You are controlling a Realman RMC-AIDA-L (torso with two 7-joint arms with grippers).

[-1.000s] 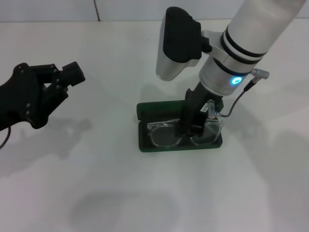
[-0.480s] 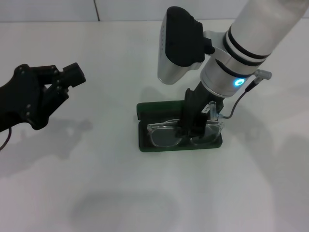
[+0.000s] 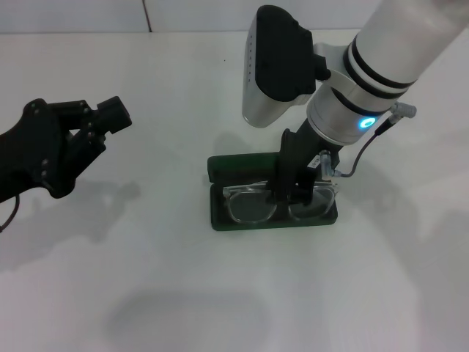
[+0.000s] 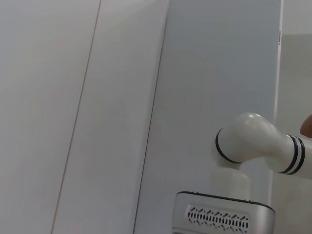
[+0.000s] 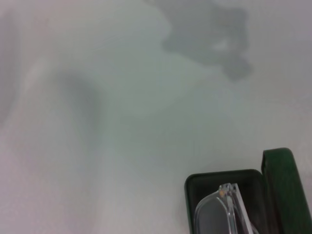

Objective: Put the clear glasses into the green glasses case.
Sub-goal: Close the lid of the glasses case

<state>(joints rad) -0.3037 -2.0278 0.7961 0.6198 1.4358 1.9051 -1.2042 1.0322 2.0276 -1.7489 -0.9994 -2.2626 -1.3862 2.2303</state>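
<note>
The green glasses case (image 3: 218, 217) lies open on the white table in the head view, its lid (image 3: 242, 163) folded back on the far side. The clear glasses (image 3: 249, 206) lie in its tray, lenses towards me. My right gripper (image 3: 289, 192) reaches straight down into the case at the bridge of the glasses and hides the middle of the frame. The right wrist view shows one end of the case (image 5: 277, 181) with one lens end of the glasses (image 5: 218, 210) inside. My left gripper (image 3: 95, 114) hovers nearly closed far to the left, well clear of the case.
White tabletop (image 3: 146, 293) surrounds the case on all sides. The table's far edge meets a pale wall (image 3: 110, 15). The left wrist view shows only wall panels and the right arm's white wrist (image 4: 253, 141).
My right arm has barely moved over the case. The glasses and the case have stayed where they were. The left arm has not moved.
</note>
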